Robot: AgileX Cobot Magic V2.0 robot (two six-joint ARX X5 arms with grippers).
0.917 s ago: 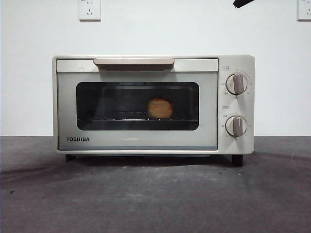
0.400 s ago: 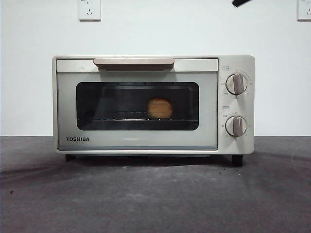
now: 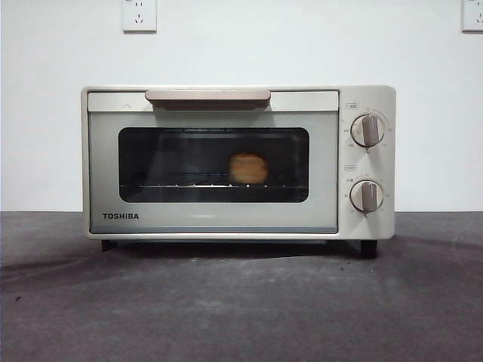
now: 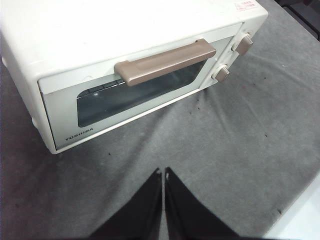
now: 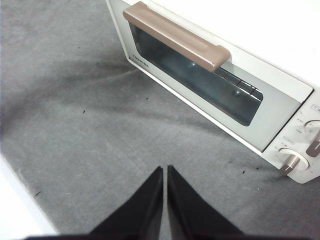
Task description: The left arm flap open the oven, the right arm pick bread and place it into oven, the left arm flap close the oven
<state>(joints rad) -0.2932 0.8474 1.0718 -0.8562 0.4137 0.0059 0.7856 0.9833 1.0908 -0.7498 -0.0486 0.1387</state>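
The black arm tip seen a second ago is now gone from the front view. The oven (image 3: 238, 162) is standing shut mid-tabletop, holding the bread (image 3: 248, 168). The left end effector (image 4: 163, 172) and right end effector (image 5: 164, 170) are hanging pressed together, empty; the task appears complete.

One oven, one bun, two knobs, two grippers

There's a single oven (image 3: 238, 162) on the table, one bread (image 3: 248, 168) sitting inside it behind the glass, one door handle (image 3: 207, 96) along the oven's top edge, two knobs (image 3: 367, 130) stacked on the oven's right side, two wall sockets (image 3: 139, 14) above the oven, and two grippers, left gripper (image 4: 163, 174) and right gripper (image 5: 165, 171), each with two jaws pressed together.
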